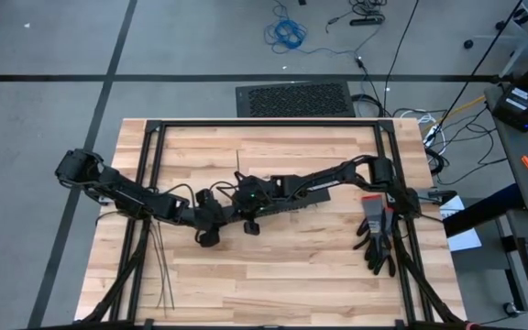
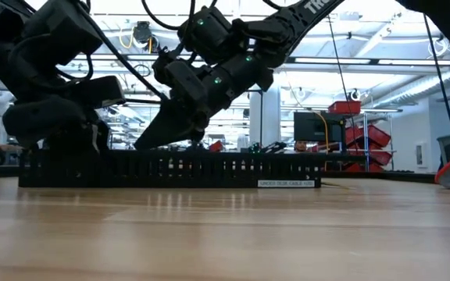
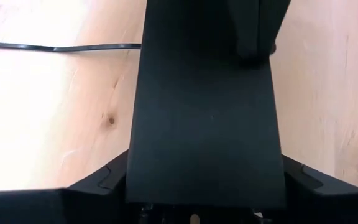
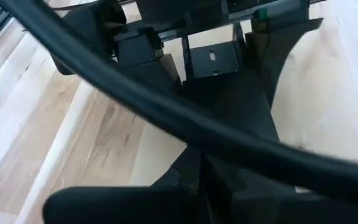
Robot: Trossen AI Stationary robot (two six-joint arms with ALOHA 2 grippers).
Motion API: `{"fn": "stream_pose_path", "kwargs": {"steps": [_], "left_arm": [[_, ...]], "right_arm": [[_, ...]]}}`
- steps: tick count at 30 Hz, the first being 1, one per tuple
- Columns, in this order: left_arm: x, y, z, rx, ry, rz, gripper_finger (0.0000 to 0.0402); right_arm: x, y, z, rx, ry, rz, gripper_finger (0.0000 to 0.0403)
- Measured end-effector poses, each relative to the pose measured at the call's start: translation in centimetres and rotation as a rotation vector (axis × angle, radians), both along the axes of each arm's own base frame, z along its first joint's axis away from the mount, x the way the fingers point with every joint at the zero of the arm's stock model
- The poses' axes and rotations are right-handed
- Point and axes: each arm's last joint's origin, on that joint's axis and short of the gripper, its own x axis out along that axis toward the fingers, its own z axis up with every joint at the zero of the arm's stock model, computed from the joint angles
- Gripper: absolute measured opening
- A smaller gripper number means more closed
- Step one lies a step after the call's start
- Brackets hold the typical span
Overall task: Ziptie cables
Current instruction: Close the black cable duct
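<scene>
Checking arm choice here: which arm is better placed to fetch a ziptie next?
Left, probably. The zipties lie on the table's left side; the left gripper, at the black duct, is nearer them than the shut right gripper.

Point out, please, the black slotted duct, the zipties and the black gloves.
black slotted duct (image 2: pixel 170 169): low view, middle of its slotted side wall.
zipties (image 1: pixel 160 266): high view, middle of the thin strips.
black gloves (image 1: pixel 376 240): high view, the palm.
</scene>
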Motion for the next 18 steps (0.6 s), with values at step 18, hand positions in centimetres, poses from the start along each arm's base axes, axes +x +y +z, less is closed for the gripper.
{"fn": "stream_pose_path", "kwargs": {"steps": [18], "left_arm": [[0.4,-0.13,0.21,-0.005,-0.047,-0.031,0.0271]], "right_arm": [[0.42,0.1,0.11,0.013,-0.072,0.022,0.0]]}}
